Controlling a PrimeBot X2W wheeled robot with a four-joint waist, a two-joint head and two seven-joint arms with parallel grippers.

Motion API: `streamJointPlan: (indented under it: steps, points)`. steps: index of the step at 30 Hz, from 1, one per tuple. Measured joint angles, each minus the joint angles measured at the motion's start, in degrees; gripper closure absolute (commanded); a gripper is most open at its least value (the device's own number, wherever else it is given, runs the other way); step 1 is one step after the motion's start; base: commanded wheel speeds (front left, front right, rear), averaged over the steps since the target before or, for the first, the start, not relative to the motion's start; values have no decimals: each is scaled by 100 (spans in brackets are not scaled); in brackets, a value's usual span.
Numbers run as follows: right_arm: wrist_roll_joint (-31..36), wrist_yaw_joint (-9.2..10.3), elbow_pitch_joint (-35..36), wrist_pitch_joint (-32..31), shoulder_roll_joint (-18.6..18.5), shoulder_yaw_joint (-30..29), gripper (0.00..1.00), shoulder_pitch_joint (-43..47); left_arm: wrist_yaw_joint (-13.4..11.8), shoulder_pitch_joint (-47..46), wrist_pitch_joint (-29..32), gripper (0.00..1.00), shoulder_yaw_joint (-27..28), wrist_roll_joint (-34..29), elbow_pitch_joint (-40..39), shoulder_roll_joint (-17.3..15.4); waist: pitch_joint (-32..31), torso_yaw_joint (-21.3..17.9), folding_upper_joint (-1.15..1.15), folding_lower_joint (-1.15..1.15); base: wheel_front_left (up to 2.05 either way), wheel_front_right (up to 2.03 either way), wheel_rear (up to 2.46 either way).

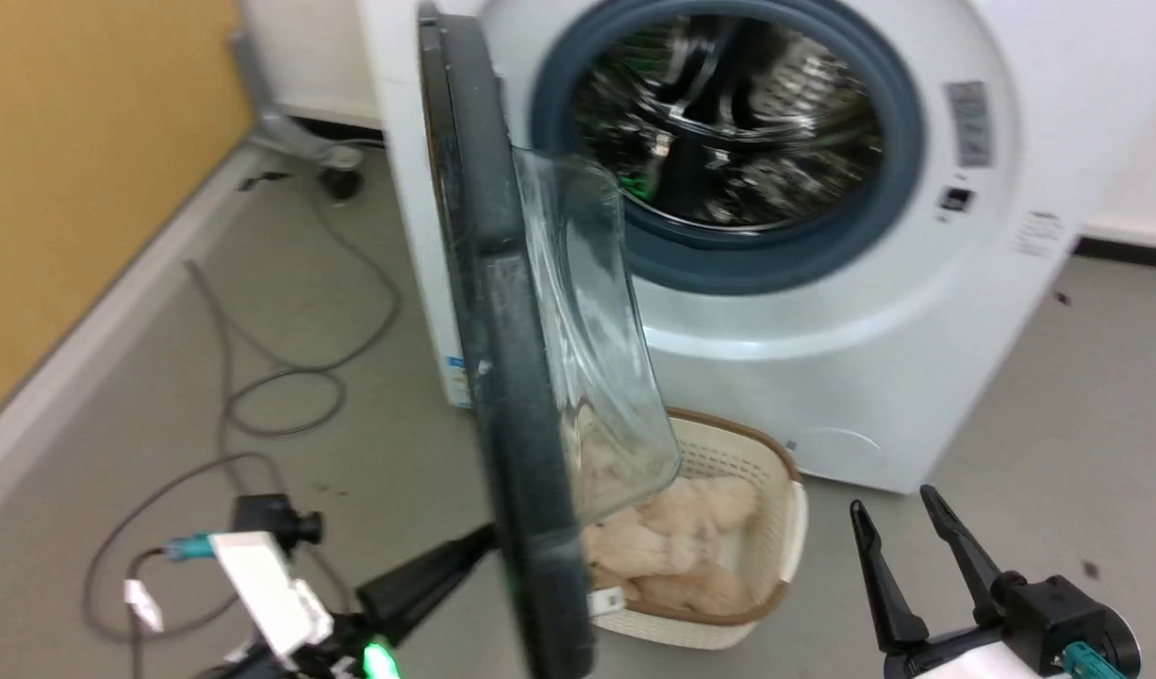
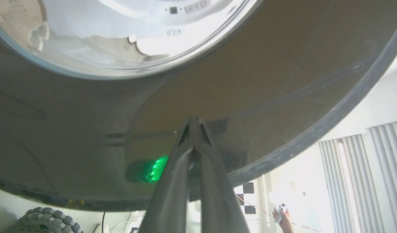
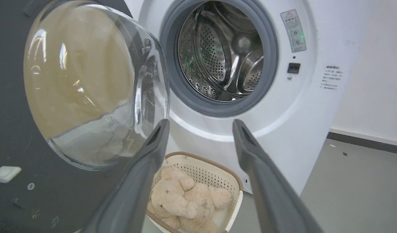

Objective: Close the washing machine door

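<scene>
Ahead of the left fingers (image 2: 175, 181), the large round black-rimmed washing machine door (image 1: 517, 377), with its bulging clear glass bowl, stands roughly half open, well apart from the port of the big white front-loading washing machine (image 1: 823, 377). These fingers are clenched together, empty, tips against the door's dark outer face. The right fingers (image 1: 877, 571) are spread, grasping nothing, apart from the door. Judged progress: pushing contact made; swing to the port and latching remain.

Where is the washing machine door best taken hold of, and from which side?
Its black rim at the free edge, from the flat outer face: the washing machine door stands open, and its inner side bulges with smooth glass.
</scene>
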State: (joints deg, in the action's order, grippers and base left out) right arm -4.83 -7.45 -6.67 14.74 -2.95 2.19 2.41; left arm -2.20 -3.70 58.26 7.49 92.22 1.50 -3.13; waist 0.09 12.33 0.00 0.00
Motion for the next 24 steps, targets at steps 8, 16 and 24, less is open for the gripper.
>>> streamJointPlan:
  steps: [8, 16, 24]
  points:
    - [33, 1, 51, 1, 0, -33, 0, -53, 461, 15, -1226, 100, -989, 51, 102, 20, 214, -833, 0, 0, 0, 0, 0]
    - [20, 1, 114, 0, -1, -68, 0, -166, 745, -460, -2079, 100, -1528, 188, 619, 16, 503, -1743, 0, 0, 0, 0, 0]
    - [-148, 1, 151, 1, -1, 15, 0, -208, 845, -1105, -3271, 100, -1550, 83, 1174, 24, 783, -2587, 0, 0, 0, 0, 0]
